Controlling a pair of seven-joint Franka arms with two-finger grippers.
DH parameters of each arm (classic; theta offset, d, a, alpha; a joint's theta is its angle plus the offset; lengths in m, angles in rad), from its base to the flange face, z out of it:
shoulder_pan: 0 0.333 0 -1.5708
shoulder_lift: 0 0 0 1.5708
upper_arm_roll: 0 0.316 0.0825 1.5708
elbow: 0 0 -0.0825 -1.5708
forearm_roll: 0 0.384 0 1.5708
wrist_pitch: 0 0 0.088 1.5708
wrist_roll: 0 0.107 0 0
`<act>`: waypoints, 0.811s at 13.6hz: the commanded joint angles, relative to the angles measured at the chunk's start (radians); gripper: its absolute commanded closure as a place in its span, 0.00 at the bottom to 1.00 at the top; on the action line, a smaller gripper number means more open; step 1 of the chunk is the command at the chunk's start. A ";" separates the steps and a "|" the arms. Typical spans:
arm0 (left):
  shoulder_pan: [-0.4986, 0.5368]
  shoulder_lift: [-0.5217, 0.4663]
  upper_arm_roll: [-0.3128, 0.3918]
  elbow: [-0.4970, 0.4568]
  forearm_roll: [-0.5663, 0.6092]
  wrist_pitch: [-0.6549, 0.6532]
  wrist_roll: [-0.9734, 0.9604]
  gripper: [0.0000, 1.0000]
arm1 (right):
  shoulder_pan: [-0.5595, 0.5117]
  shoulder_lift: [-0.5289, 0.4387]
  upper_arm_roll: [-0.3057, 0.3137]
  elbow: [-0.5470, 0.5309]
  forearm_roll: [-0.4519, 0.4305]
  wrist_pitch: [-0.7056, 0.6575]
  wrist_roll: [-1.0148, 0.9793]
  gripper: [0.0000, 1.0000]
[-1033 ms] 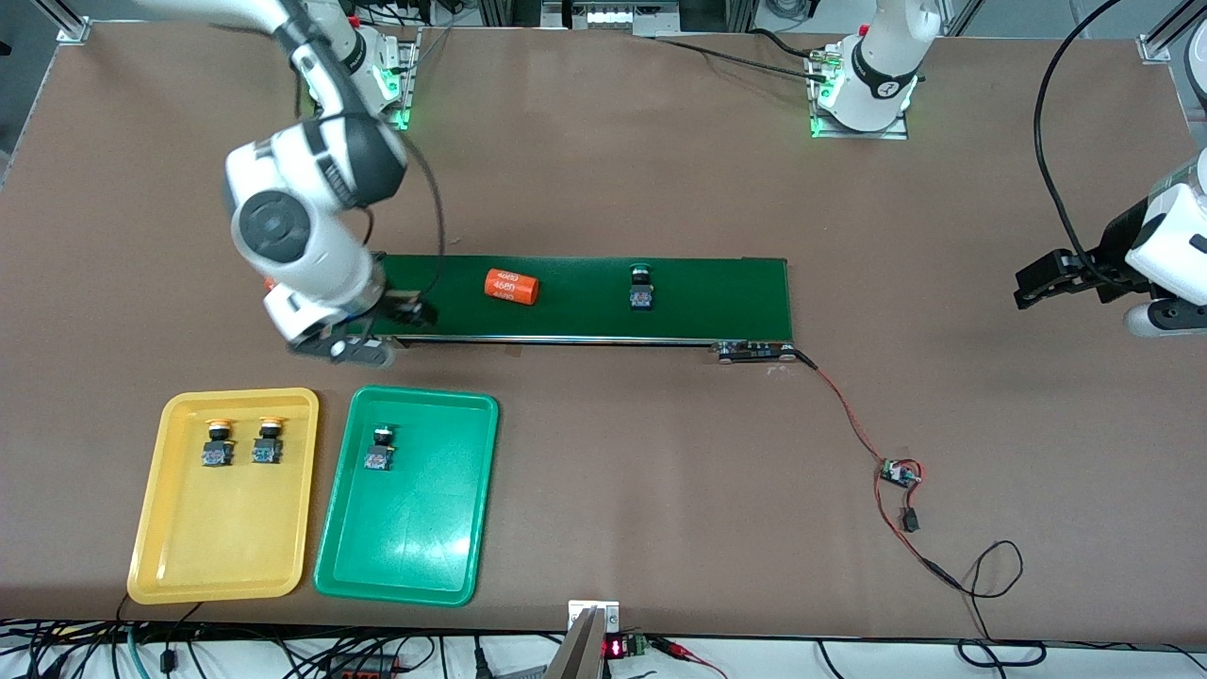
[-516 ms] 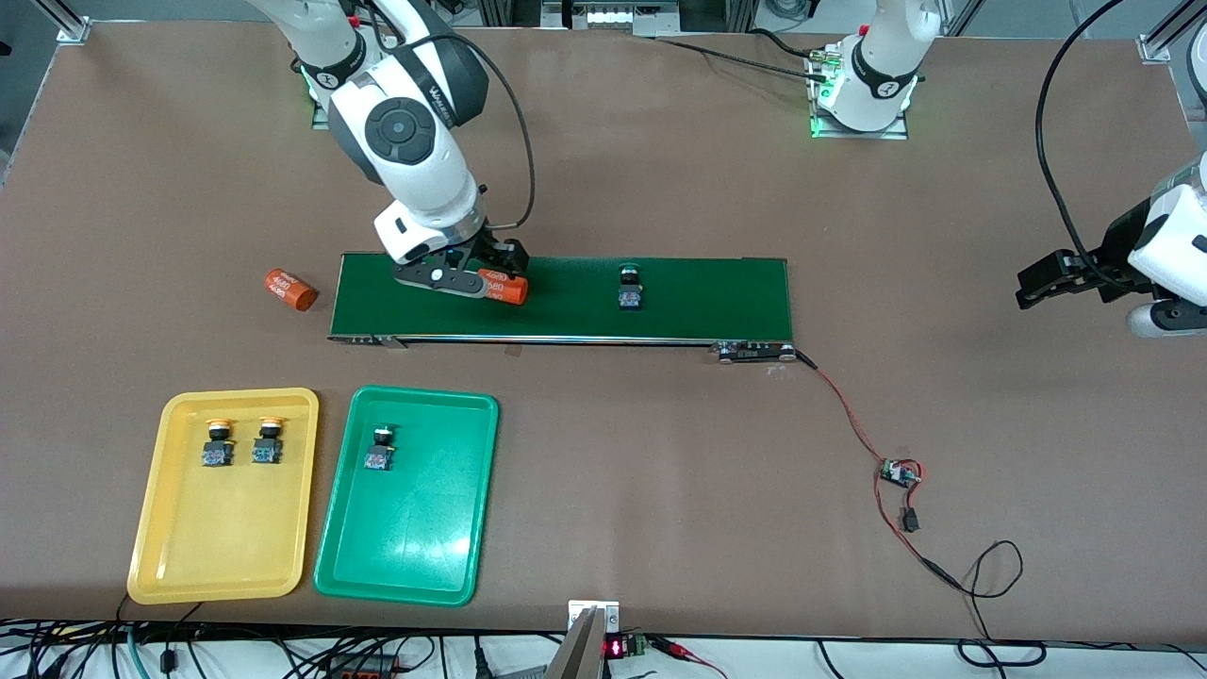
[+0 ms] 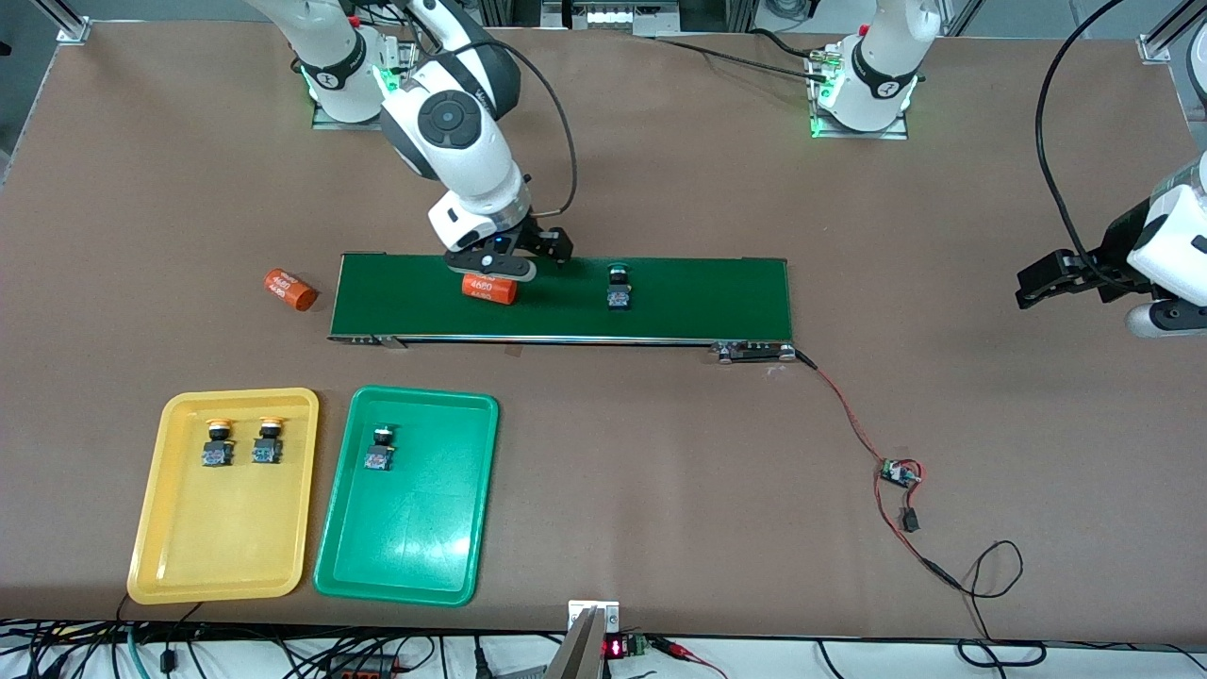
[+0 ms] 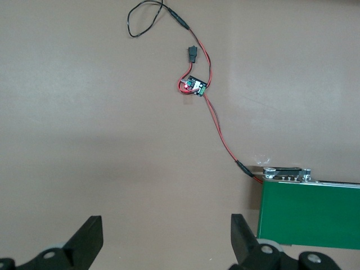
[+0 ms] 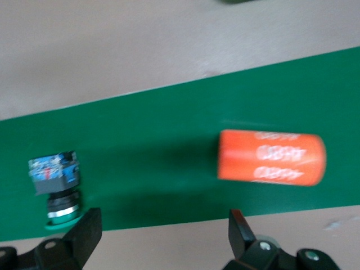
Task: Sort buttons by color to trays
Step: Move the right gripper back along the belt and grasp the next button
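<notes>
A green button (image 3: 620, 288) lies on the dark-green conveyor belt (image 3: 698, 302); it also shows in the right wrist view (image 5: 56, 188). My right gripper (image 3: 517, 258) is open and empty over the belt's edge, between an orange cylinder (image 3: 489, 288) and that button; its fingers (image 5: 84, 236) stand wide apart. The yellow tray (image 3: 226, 547) holds two yellow buttons (image 3: 216, 445) (image 3: 268, 443). The green tray (image 3: 415, 538) holds one green button (image 3: 379, 450). My left gripper (image 3: 1030, 287) waits open and empty over bare table at the left arm's end (image 4: 166, 239).
A second orange cylinder (image 3: 289, 289) lies on the table beside the belt's end toward the right arm. A red-and-black wire (image 3: 849, 415) runs from the belt's other end to a small circuit board (image 3: 899, 472), also in the left wrist view (image 4: 193, 87).
My right gripper has moved from the belt's right-arm end along the belt toward the green button. The orange cylinder and the button on the belt have drifted toward the right arm's end.
</notes>
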 commanded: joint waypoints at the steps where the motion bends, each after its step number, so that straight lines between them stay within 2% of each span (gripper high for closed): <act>1: 0.000 -0.023 -0.004 -0.028 -0.006 0.002 0.044 0.00 | 0.040 0.046 -0.003 0.006 -0.029 0.048 0.026 0.00; 5: 0.001 -0.021 -0.010 -0.028 -0.007 0.002 0.044 0.00 | 0.057 0.086 -0.003 0.009 -0.176 0.051 0.146 0.00; 11: 0.021 -0.017 -0.010 -0.027 -0.012 0.011 0.030 0.00 | 0.056 0.091 -0.007 0.011 -0.184 0.048 0.143 0.00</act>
